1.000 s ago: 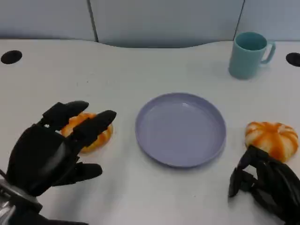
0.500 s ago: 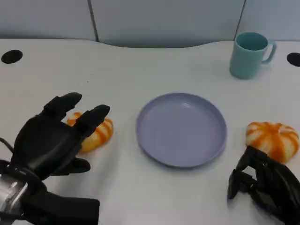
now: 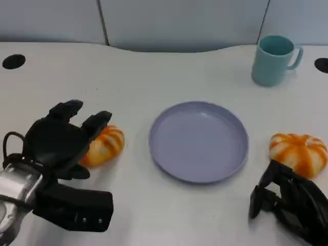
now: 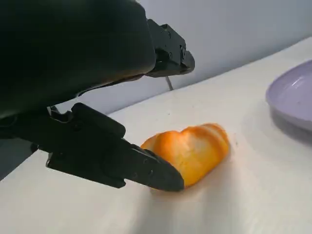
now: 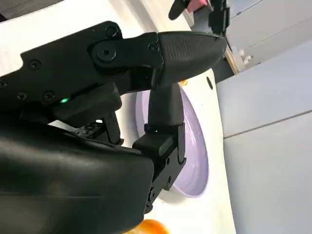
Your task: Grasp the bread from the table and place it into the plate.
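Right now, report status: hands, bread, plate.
Left hand open over left bread, no grasp yet. Right hand idle beside right bread. Plate holds nothing; path clear.

On the white worktop (image 3: 154, 77) a lavender plate (image 3: 199, 141) sits near the centre. At its nine o'clock lies an orange-and-white striped bread (image 3: 105, 145), with the left hand (image 3: 59, 141) draped over the bread's nine o'clock side, fingers (image 3: 96, 123) spread above it and not closed around it. At the plate's three o'clock, apart from the rim, lies a second striped bread (image 3: 298, 152). The right hand (image 3: 287, 200) sits at that bread's six o'clock, fingers curled inward with nothing in them. A teal mug (image 3: 272, 59) stands upright at the plate's one o'clock, well apart, handle pointing toward three o'clock.
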Controlling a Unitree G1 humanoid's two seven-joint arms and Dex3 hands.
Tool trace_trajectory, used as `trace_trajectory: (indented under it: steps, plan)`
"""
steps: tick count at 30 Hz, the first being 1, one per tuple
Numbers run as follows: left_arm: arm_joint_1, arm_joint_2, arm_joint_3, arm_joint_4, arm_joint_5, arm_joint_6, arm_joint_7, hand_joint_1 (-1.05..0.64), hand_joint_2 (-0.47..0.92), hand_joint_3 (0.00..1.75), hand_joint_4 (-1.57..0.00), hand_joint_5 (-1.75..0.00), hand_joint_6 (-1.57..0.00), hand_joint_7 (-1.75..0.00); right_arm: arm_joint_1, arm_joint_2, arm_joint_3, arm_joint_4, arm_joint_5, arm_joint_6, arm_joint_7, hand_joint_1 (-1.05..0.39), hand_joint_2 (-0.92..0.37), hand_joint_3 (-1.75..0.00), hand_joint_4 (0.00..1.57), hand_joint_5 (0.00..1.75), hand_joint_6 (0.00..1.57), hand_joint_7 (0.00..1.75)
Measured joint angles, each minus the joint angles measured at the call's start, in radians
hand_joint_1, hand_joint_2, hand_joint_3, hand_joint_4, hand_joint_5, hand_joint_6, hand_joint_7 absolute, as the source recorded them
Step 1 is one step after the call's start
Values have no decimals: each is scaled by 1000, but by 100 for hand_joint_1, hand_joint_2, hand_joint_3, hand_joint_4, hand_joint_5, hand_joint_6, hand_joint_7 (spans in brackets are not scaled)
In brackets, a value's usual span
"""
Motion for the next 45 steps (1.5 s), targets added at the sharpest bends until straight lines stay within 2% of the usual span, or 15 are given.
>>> trace_trajectory:
  steps: [7,12,26,34,41,44,45]
  plan:
    - [-134,-49,-92,265,-31,-8,52,-60,85,0,-1,-8,-10,0,4,1,-1,-6,4,2,1,-57,-92,-38,67,175,55,163]
    - [-215,-77,-141,396,-57,-9,56,-65,83,0,0,-2,-6,0,5,1,-1,-6,4,2,4,-57,-92,-38,66,175,54,163]
    - [-400,-152,-196,745,-162,-33,55,-58,77,0,-1,0,-11,-2,9,0,-3,-11,7,7,13,-58,-92,-36,67,175,54,166]
    - [-441,-167,-217,865,-215,-115,69,-51,79,1,-24,-11,-31,-7,19,0,-3,-25,8,11,12,-57,-92,-38,67,175,53,166]
    - [-460,-172,-247,901,-228,-136,101,-35,82,1,-43,-15,-53,-7,32,0,-3,-43,13,22,12,-56,-92,-36,67,175,52,164]
    - [-460,-174,-248,908,-244,-154,119,-24,84,2,-60,-20,-68,-7,35,0,-3,-47,19,30,13,-57,-92,-36,67,175,52,164]
    - [-460,-175,-248,911,-251,-162,129,-22,87,3,-73,-27,-78,-9,35,0,-3,-50,20,35,13,-57,-92,-36,67,175,52,163]
